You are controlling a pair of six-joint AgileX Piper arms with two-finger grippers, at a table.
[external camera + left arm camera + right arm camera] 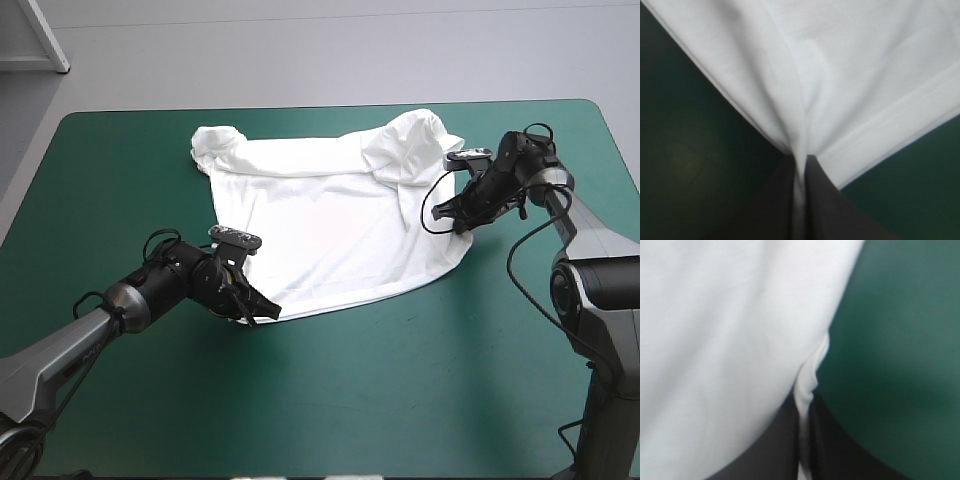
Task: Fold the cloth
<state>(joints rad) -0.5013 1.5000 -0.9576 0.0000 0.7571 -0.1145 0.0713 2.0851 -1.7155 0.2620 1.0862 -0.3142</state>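
The white T-shirt (320, 215) lies spread across the middle of the teal-green table, its sleeves bunched toward the far edge. My left gripper (250, 308) pinches the shirt's near-left hem corner. In the left wrist view the black fingers (775, 210) meet with a fold of the T-shirt (850, 75) drawn up between them. My right gripper (462, 222) holds the shirt's right edge near the hem. In the right wrist view the T-shirt (725, 340) fills the left side, a thin strip of it caught between the nearly shut fingers (835, 450).
Bare teal-green cover (400, 390) spreads in front of the shirt and along both sides. The table's far edge (130, 112) runs just behind the sleeves.
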